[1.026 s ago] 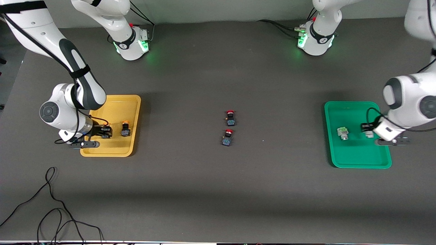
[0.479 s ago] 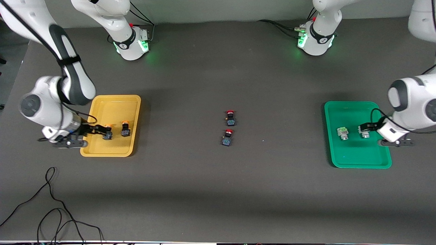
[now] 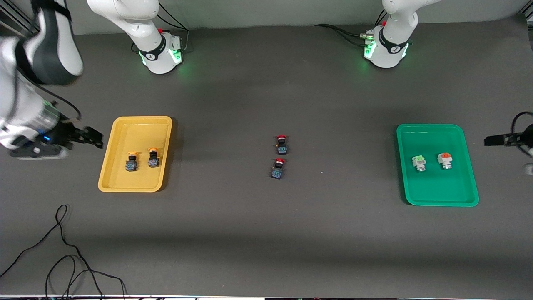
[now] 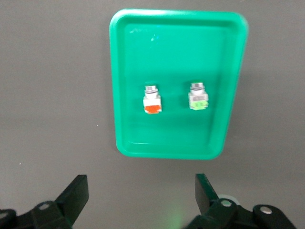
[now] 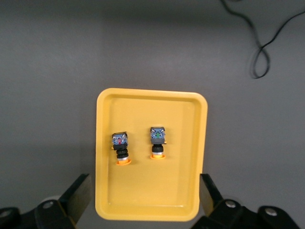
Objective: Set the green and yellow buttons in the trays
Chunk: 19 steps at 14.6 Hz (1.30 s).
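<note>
The yellow tray (image 3: 137, 129) holds two yellow-capped buttons (image 3: 131, 162) (image 3: 153, 159), lying side by side. The green tray (image 3: 437, 187) holds a white button topped light green (image 3: 418, 161) and one topped orange (image 3: 445, 160). My right gripper (image 3: 93, 137) is open and empty, raised over the table beside the yellow tray. Its wrist view shows the tray (image 5: 157, 114) and both buttons (image 5: 120, 148) (image 5: 157, 141) past the open gripper (image 5: 143, 191). My left gripper (image 3: 495, 140) is open and empty beside the green tray (image 4: 176, 47). Its wrist view shows the orange (image 4: 152, 99) and green (image 4: 198, 96) buttons.
Two red-capped switches (image 3: 282, 143) (image 3: 278, 168) lie at the middle of the table. A black cable (image 3: 62, 250) loops on the table near the front camera, toward the right arm's end. Both arm bases stand along the table's edge farthest from the camera.
Both grippers have let go of their buttons and drawn up and away from the trays toward the table ends. One yellow-capped button and the orange-topped button now lie free in their trays.
</note>
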{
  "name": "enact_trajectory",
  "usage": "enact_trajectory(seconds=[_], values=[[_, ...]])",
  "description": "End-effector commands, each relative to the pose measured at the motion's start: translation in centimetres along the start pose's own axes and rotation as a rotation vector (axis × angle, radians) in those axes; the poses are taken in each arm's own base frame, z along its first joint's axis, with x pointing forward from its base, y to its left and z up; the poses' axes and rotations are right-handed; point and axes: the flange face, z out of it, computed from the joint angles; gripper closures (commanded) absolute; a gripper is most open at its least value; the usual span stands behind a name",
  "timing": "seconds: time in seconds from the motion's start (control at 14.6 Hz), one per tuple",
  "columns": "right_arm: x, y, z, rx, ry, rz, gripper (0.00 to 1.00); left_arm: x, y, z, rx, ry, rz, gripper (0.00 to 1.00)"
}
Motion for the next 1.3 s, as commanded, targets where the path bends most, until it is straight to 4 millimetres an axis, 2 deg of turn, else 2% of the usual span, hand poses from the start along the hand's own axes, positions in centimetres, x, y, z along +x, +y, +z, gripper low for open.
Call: enact_trajectory(seconds=[0.0,0.14,0.27,0.41,0.48,0.62,0.82,1.03,1.23], values=[[-1.3,0.2,-5.8,0.006,-0.011,0.024,0.0,-2.7,2.6,-3.8,-0.009,0.01,0.042,0.0],[-1.8,0.9,-9.8,0.006,-0.032,0.037,0.0,-4.1,5.9,-5.5,-0.002,0.017,0.089,0.0],[-2.0,1.5,-12.9,0.014,-0.011,0.05,0.0,-5.2,9.8,-7.0,0.02,0.037,0.136,0.0],[-2.3,1.6,-13.9,0.067,-0.006,0.067,0.0,-6.3,13.7,-7.6,0.036,0.046,0.173,0.0],[-2.6,2.4,-14.3,0.086,0.001,0.089,0.0,-6.7,15.6,-8.0,0.043,0.052,0.179,0.0],[-2.9,2.5,-14.5,0.088,0.006,0.094,0.0,-7.0,18.3,-8.3,0.053,0.062,0.18,0.0],[-2.7,2.6,-14.4,0.083,-0.02,0.091,0.0,-7.8,19.8,-9.1,0.034,0.079,0.201,0.0],[-0.5,3.2,-13.9,0.092,-0.058,0.091,0.0,-8.1,19.5,-9.7,0.016,0.088,0.191,0.0],[0.0,3.3,-13.8,0.095,-0.063,0.085,0.0,-8.0,19.2,-9.6,0.013,0.091,0.188,0.0]])
